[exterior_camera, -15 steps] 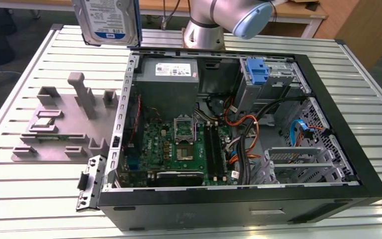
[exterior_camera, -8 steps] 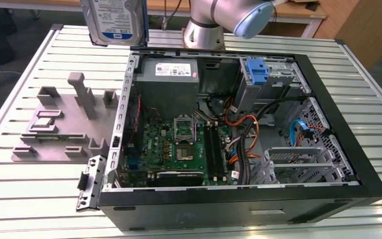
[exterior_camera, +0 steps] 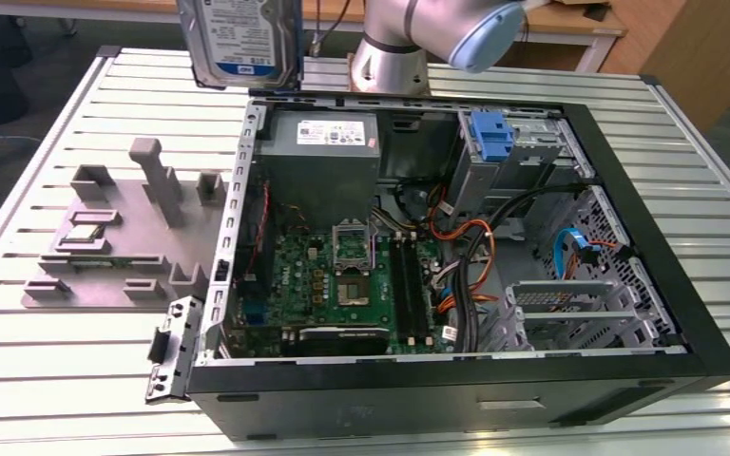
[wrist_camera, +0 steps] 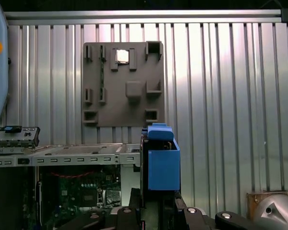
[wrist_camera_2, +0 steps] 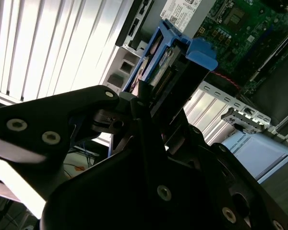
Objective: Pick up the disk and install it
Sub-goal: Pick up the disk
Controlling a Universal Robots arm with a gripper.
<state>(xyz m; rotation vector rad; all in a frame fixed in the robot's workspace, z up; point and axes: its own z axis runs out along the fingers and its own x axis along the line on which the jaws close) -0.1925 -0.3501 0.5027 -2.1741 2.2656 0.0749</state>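
The black fingers (wrist_camera_2: 145,108) are closed on the disk (wrist_camera_2: 167,56), clamping it on both flat sides with its blue carrier bracket sticking out past their tips. In the exterior view the disk (exterior_camera: 240,43) hangs upright in the air, label towards the camera, above the far corner of the computer case (exterior_camera: 467,394) at the exterior view's left, just beside the silver arm (exterior_camera: 397,52). It touches nothing below it. In the first wrist view the blue end of the disk (wrist_camera: 161,163) sits over the line where the case's side wall (wrist_camera: 62,154) meets the bench (wrist_camera: 221,96), with bare slats running beyond it. The case lies on its side with its upper face open, so the interior is bounded only by the black rim and the metal walls. Inside, a grey power-supply box (exterior_camera: 320,142) fills the far corner under the disk, and the green motherboard (exterior_camera: 339,275) lies nearer the camera. Orange and black cables (exterior_camera: 467,256) cross the middle. A lone blue bracket (exterior_camera: 492,138) stands in the drive bay at the far right, with a metal cage (exterior_camera: 562,304) near the front. On the bench at the exterior view's left, apart from the case, a grey fixture plate (exterior_camera: 111,237) holds a small square chip (exterior_camera: 83,237) in one pocket.
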